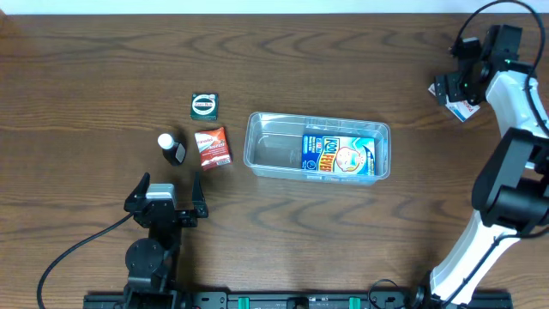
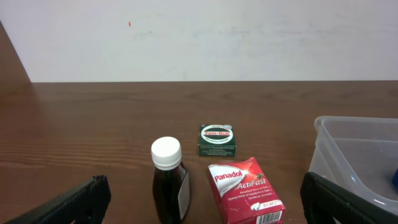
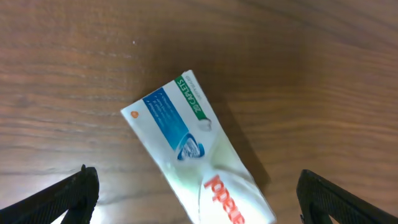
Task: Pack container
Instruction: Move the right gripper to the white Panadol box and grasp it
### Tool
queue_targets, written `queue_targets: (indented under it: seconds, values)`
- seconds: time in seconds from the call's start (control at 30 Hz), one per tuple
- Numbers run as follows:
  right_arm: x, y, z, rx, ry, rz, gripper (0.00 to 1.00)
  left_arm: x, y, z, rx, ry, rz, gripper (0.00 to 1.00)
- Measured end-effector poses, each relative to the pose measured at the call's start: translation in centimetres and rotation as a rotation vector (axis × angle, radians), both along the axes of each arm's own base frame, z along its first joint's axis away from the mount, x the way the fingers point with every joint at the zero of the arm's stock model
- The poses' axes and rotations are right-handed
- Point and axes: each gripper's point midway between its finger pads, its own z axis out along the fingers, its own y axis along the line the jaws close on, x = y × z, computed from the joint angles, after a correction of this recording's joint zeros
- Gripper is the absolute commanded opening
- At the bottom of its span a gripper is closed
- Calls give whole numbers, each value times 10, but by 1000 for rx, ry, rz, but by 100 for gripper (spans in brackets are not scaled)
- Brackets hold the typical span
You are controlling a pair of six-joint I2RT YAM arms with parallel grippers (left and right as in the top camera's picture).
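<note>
The clear plastic container sits mid-table with a blue and yellow packet inside its right half; its corner shows in the left wrist view. My left gripper is open and empty, just in front of a dark bottle with a white cap and a red Panadol box. A green Zam-Buk tin lies behind them. My right gripper is open at the far right, hovering over a white Panadol box that lies on the table between its fingers.
The bottle, red box and green tin cluster left of the container. The white box lies near the table's far right edge. A cable runs from the left gripper toward the front left.
</note>
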Motion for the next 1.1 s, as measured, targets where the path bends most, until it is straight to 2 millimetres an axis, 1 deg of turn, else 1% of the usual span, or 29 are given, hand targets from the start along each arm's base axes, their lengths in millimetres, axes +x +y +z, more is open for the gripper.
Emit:
queue_targets:
  seconds: [0.07, 0.27, 0.37, 0.47, 0.53, 0.6, 0.63, 0.7, 0.73, 0.77, 0.93, 1.0, 1.1]
  values:
    - [1, -1, -6, -1, 4, 16, 99, 0, 0, 0, 0, 0, 0, 98]
    - [6, -4, -13, -2, -8, 34, 99, 0, 0, 0, 0, 0, 0, 98]
    - [5, -7, -23, 5, 5, 33, 99, 0, 0, 0, 0, 0, 0, 98]
    - [2, -8, -38, 14, 32, 32, 99, 0, 0, 0, 0, 0, 0, 98]
    - [1, -8, -44, 17, 43, 32, 99, 0, 0, 0, 0, 0, 0, 98]
    - [1, -7, -46, 21, 45, 34, 93, 0, 0, 0, 0, 0, 0, 98]
    - [1, -7, -46, 21, 46, 36, 86, 0, 0, 0, 0, 0, 0, 98]
    - [-1, -6, -46, 24, 51, 39, 70, 0, 0, 0, 0, 0, 0, 98]
    - [-1, -6, -47, 25, 55, 38, 66, 0, 0, 0, 0, 0, 0, 98]
    - [-3, -6, -48, 31, 61, 28, 63, 0, 0, 0, 0, 0, 0, 98]
    - [-12, -3, -51, 66, 95, -20, 60, 0, 0, 0, 0, 0, 0, 98]
    - [-15, -1, -52, 87, 111, -46, 56, 0, 0, 0, 0, 0, 0, 98]
    - [-22, 3, -54, 116, 136, -73, 47, 0, 0, 0, 0, 0, 0, 98]
